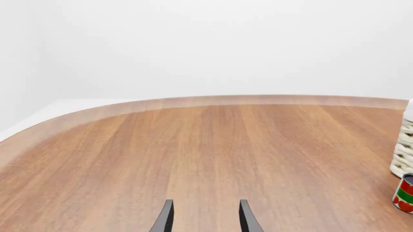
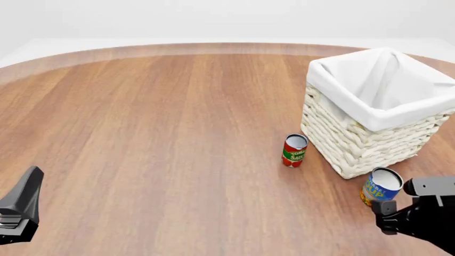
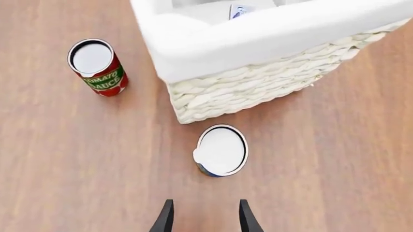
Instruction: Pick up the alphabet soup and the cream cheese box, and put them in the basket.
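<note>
Black and tapered, the two fingertips of the right gripper stand parted with nothing between them, hovering above the table. Just ahead of them stands the alphabet soup, one upright can seen from above: a plain silver-white round lid with a sliver of blue label at its edge. In the front view its label is blue over a yellow-orange band, and the large letters "UP" can be read.

Beyond the can, close but apart from it, sits one basket, square, woven of off-white wicker, with smooth white cloth folded over its rim. Inside it a corner of the cream cheese box shows, white with a blue mark; its writing is too small to read.

Off to the side of the basket stands one smaller tomato sauce can, red and green, its label reading "TOMATO SAUCE".

Far across the brown wood-grain table, the left gripper likewise has its dark fingertips spread and empty over bare wood.
</note>
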Controlling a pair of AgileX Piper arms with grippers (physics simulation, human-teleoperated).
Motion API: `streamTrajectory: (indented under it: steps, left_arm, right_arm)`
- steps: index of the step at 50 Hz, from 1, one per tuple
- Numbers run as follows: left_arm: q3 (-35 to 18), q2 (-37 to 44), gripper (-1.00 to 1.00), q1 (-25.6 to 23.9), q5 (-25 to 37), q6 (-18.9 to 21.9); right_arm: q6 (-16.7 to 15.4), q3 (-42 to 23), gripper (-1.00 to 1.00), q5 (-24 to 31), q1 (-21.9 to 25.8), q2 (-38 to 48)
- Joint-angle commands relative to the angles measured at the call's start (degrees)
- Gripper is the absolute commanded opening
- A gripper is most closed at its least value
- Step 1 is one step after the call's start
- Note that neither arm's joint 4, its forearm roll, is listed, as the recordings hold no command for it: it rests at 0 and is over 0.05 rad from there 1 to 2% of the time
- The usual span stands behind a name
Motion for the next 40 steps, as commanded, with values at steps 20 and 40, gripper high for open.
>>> streamTrajectory:
  steps: [20, 40]
  left_arm:
    - [0.0, 0.0, 1.00, 0.0, 0.0, 0.0]
    - [0.0, 0.0, 1.00, 0.0, 0.0, 0.0]
  right_arm:
    - [-0.4, -1.1, 1.00, -5.6, -1.0, 7.4]
    - [-1.0, -2.9, 1.00, -9.1, -1.7, 13.0]
